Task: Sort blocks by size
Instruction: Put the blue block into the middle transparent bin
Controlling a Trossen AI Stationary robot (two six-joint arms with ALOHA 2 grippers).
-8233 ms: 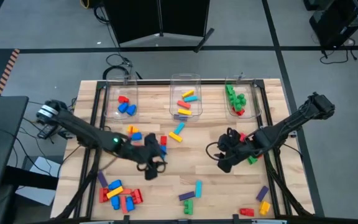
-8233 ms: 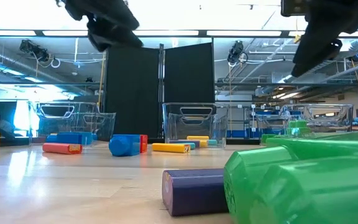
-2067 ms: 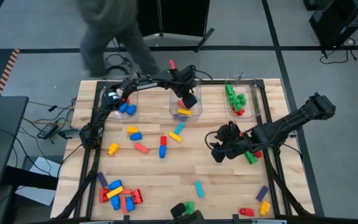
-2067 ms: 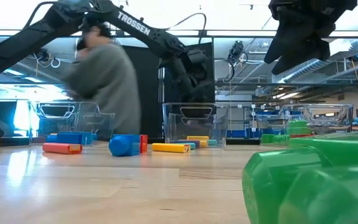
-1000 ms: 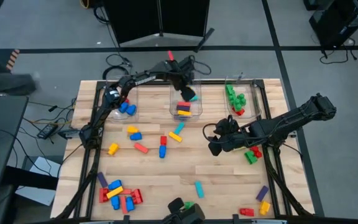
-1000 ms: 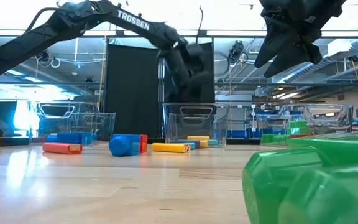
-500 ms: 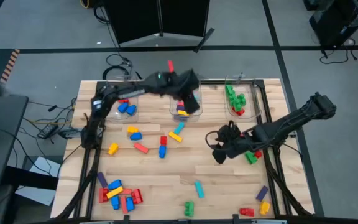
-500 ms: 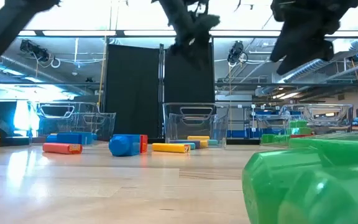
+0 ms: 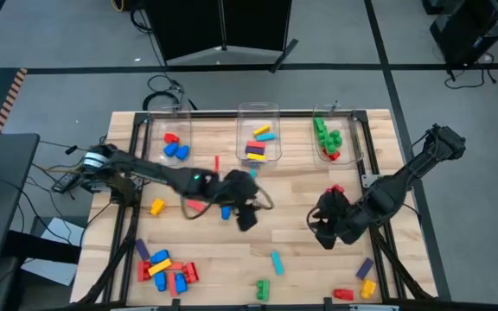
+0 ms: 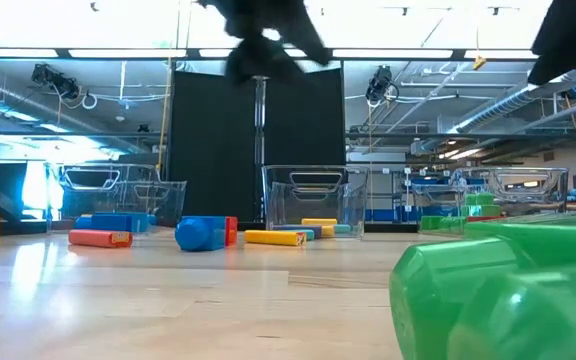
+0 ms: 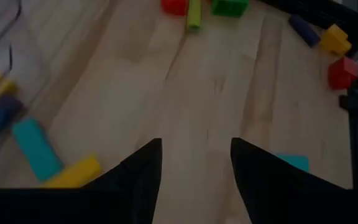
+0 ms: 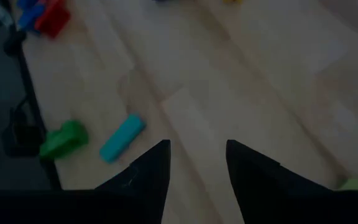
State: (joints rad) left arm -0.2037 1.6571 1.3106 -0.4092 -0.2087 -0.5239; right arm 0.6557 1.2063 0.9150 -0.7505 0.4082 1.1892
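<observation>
Both arms hover over the bench point(image 9: 318, 259) with jaws released and holding nothing, the left gripper point(image 9: 245, 216) near its middle and the right gripper point(image 9: 325, 231) toward the right side, while the blocks point(image 9: 164, 269) lie scattered on the wood and sorted in three bins point(image 9: 258, 111).

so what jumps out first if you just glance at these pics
Probably the scatter of bright blocks across the wooden table, thickest in a heap at the near left corner. Next, three clear bins along the far edge, the middle bin holding long bricks. Then the two dark arms well above the table: the left gripper, fingers open, mid-table, the right gripper nearer the right side.
</observation>
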